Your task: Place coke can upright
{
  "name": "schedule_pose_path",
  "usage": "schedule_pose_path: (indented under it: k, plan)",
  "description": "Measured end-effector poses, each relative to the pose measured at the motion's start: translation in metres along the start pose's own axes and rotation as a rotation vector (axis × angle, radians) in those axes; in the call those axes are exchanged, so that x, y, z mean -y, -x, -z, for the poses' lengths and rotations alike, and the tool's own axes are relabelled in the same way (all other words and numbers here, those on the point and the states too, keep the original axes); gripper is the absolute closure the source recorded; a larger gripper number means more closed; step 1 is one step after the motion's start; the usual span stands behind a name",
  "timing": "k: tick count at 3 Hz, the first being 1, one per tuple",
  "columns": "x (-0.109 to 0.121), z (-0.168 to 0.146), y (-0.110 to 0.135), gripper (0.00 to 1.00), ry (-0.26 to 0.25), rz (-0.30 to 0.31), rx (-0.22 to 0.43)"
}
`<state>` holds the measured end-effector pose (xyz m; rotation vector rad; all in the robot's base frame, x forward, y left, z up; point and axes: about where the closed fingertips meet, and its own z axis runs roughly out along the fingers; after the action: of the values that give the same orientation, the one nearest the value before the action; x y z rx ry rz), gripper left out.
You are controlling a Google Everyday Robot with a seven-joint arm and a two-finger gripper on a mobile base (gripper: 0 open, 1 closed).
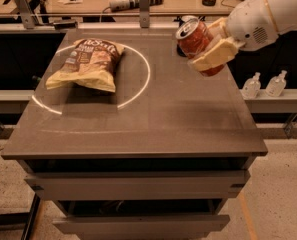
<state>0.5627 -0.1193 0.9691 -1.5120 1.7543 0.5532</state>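
The dark grey rectangular table (138,129) carries a crinkled yellow-brown chip bag (88,64) at left. Above its far right edge, the beige two-finger claw (208,48) clamps the red-orange aluminium coke can (190,41), airborne, long axis tilted, silver top up-left.

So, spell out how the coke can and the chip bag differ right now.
The coke can is clamped in the gripper, in the air near the table's far right corner; the chip bag lies on the table. The coke can is tilted; the chip bag lies flat. The coke can is red with a silver top; the chip bag is tan and brown.
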Motion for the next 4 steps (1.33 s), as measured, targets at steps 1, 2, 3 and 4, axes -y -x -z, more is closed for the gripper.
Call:
schedule_pose_path:
  k: [1,2,3,4]
  plan:
    - [-0.012,0.008,-0.006,1.0,0.041,-0.059,0.2]
    - [-0.022,0.011,-0.024,1.0,0.08,-0.1,0.36]
    - [-0.033,0.003,-0.066,1.0,0.052,-0.114,0.471]
    - [-0.033,0.003,-0.066,1.0,0.052,-0.114,0.471]
